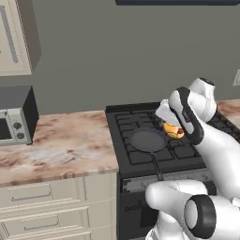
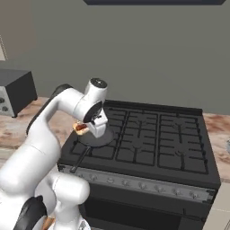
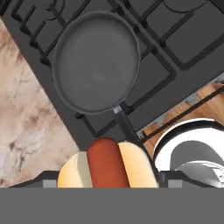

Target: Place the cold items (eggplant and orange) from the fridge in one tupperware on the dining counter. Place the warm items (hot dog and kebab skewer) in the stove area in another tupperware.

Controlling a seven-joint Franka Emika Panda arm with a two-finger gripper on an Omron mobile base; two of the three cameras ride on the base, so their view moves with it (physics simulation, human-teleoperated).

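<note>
Left base view: the hand hangs over the stove with the hot dog in it, the pan just beside and below.

Right base view: the hot dog peeks out beside the hand, above the pan.

Hand view: the hot dog sits gripped between the part-open fingers; the pan lies beyond, counter to one side.

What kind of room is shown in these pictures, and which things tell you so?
It is a kitchen. A black gas stove stands between marble counters, with a dark frying pan on its burner grates. A toaster oven sits on the counter, and the gripper holds a hot dog.
</note>
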